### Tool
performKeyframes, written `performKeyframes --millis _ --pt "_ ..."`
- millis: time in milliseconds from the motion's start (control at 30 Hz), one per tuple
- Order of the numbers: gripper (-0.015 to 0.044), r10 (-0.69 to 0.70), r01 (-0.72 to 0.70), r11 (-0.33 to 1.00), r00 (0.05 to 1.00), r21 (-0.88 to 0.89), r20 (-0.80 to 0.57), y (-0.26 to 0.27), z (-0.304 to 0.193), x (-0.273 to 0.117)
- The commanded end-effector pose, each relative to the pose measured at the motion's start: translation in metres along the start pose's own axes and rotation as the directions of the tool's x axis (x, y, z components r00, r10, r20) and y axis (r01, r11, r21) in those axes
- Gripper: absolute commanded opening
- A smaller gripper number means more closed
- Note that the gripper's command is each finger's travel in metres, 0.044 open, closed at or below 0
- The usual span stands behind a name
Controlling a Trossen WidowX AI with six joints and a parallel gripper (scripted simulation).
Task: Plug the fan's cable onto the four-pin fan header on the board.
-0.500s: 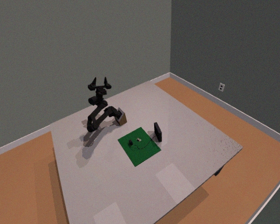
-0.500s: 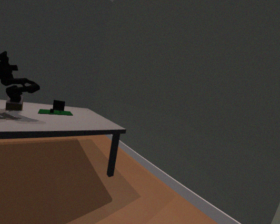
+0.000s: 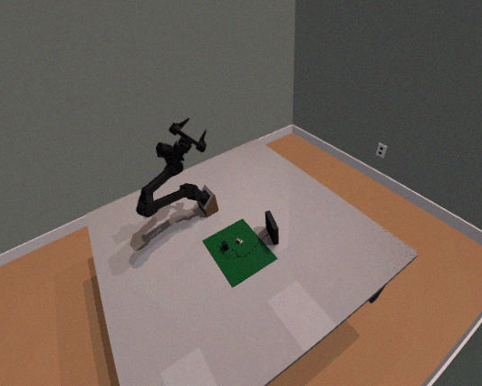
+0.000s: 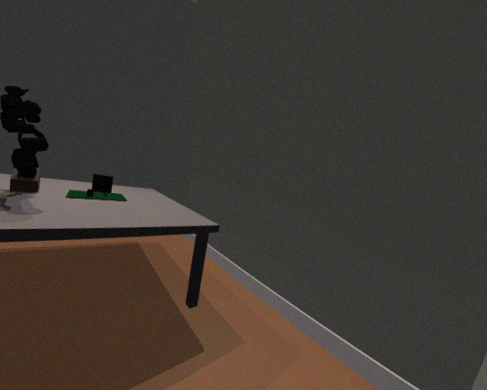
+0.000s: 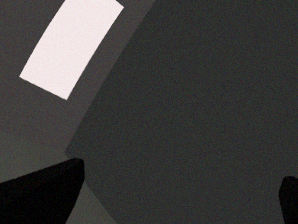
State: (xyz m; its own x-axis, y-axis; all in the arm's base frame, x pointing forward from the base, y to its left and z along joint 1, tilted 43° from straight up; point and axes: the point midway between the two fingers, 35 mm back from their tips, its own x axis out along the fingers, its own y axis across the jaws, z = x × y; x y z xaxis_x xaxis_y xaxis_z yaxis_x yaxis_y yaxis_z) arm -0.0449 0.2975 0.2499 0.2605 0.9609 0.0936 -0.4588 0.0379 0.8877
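The green board (image 3: 237,274) (image 4: 117,198) lies flat on the table. The black fan (image 3: 272,227) (image 4: 102,183) stands upright at its edge. A thin dark cable (image 3: 242,256) runs from the fan across the board towards a small black block (image 3: 225,246) (image 4: 90,193), which looks like the plug. A small pale part (image 3: 239,241), possibly the header, sits beside it; the pins are too small to make out. Whether the block is seated on anything cannot be told. My gripper (image 3: 197,124) (image 5: 186,180) is open and empty, raised high above the table, well away from block and board.
The arm's base (image 3: 209,207) (image 4: 25,185) stands on the table (image 3: 165,294) (image 4: 135,217) beside the board. The wrist view shows only walls and a bright pale panel (image 5: 70,47) beyond the fingers. Two pale patches lie on the table's near side.
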Motion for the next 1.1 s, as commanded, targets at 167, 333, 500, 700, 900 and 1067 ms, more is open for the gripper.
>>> performKeyframes --millis 167,333,500,700,900,1067 --pt "0.044 -0.494 0.524 0.777 0.851 -0.349 0.178 -0.1 0.06 0.061" --pt "0.044 -0.748 0.778 0.471 0.602 -0.416 0.278 -0.167 0.117 0.06" --pt "0.044 -0.911 0.903 0.122 0.267 -0.411 0.316 -0.223 0.175 0.028" --pt "0.044 -0.956 0.888 -0.247 -0.157 -0.388 0.249 -0.265 0.232 -0.037" --pt "0.044 -0.841 0.756 -0.511 -0.539 -0.408 0.055 -0.28 0.273 -0.121" --pt "0.044 -0.702 0.664 -0.597 -0.704 -0.451 -0.107 -0.275 0.29 -0.172"
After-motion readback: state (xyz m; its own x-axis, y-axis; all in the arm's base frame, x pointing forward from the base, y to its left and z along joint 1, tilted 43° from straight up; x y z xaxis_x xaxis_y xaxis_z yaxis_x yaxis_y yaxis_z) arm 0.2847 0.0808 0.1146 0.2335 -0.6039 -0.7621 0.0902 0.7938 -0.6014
